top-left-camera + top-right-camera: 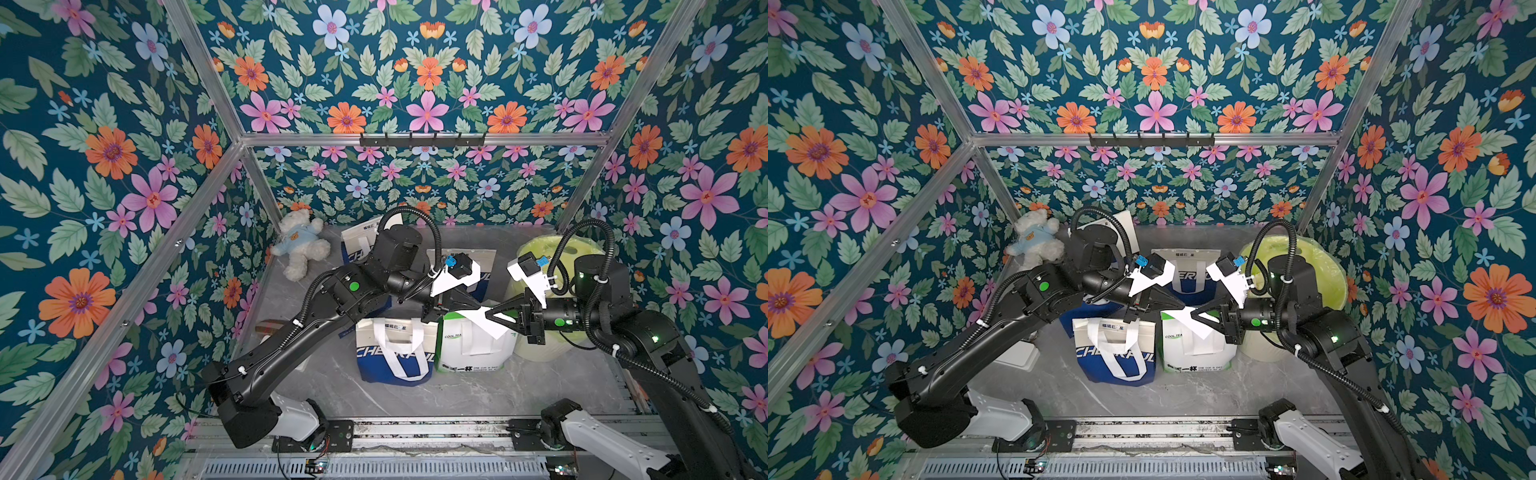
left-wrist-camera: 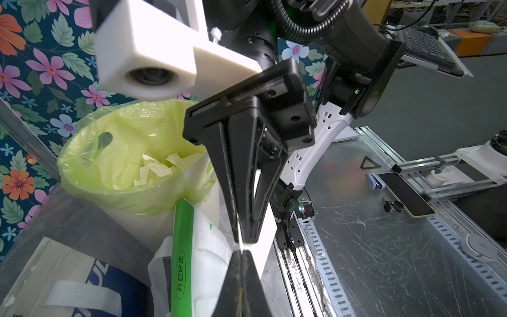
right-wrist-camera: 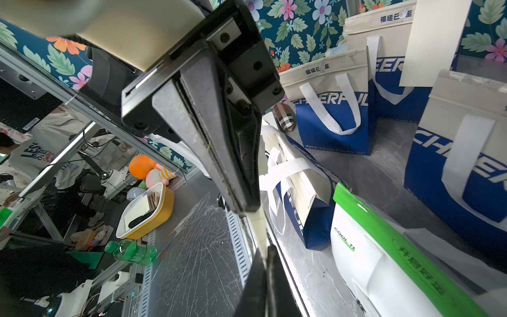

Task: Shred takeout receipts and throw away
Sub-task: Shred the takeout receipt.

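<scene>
Aloft, grips one takeout receipt point(image 1: 482, 323) from both ends with left gripper point(image 1: 478, 308) and right gripper point(image 1: 490, 312), tip to tip, both sets of jaws clamped on paper. Hangs over green-and-white bag point(image 1: 469, 353), near lined bin point(image 1: 536, 351), above grey marble tabletop point(image 1: 457, 395). Shut in by floral wallpaper point(image 1: 415, 83) on aluminium frame point(image 1: 291, 139), hook rail point(image 1: 422, 140) along back.

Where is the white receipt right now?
In a top view the receipt is mid-scene, pinched between the left pincer and right pincer, above the green-and-white bag, with the bin on the robot's right.
</scene>
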Robot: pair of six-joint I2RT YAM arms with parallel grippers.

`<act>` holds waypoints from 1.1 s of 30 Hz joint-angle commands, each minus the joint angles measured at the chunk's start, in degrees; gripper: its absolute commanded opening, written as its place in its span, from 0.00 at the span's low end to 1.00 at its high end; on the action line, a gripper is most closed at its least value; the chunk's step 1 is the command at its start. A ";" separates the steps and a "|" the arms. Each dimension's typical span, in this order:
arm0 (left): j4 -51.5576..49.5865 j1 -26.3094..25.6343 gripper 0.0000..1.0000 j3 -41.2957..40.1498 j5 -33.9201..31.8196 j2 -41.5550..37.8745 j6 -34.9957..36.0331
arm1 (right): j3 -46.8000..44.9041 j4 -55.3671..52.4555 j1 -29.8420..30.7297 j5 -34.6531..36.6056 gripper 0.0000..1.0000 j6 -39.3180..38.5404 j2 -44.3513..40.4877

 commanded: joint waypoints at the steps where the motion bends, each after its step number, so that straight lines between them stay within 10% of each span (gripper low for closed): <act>1: 1.34 0.13 0.00 -0.90 -0.24 -0.31 -1.27 | -0.24 3.00 0.00 1.24 0.23 -0.18 -0.91; 33: 11.19 0.13 0.00 -6.45 -0.21 -2.89 -5.97 | -3.69 13.06 0.04 -3.67 0.11 5.79 0.27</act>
